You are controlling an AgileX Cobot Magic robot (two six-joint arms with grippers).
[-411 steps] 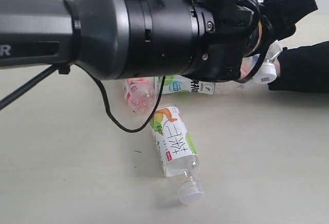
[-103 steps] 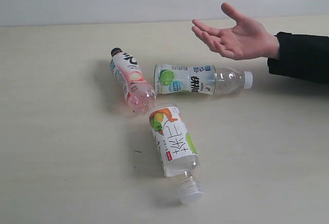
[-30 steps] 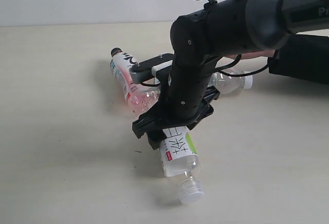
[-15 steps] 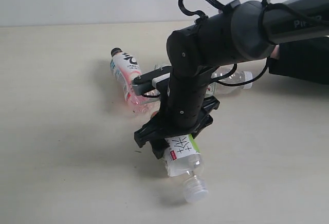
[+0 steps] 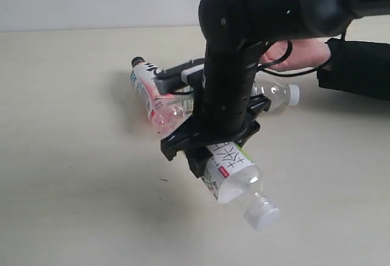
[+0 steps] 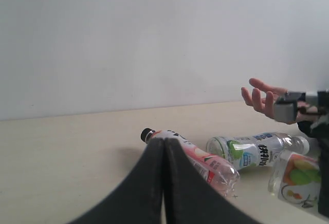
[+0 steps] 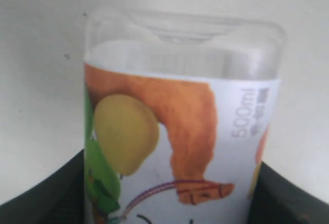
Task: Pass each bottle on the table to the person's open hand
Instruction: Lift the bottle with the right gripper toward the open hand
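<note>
Right jaws: clenched on the labelled body of the fruit bottle.
Fruit bottle position: clear of the worktop, tilted, with the white cap lowest.
Handling: probably light, thin-walled plastic. The glossy label is likely slippery, and a hard squeeze would dent it.
Hold point: mid-label, as gripped. The cap end may sag.
Left jaws: pressed together, empty.
Other bottles: the pink bottle and the lime bottle lie on the worktop.
Receiver: the person's open hand, partly hidden behind the arm.
</note>
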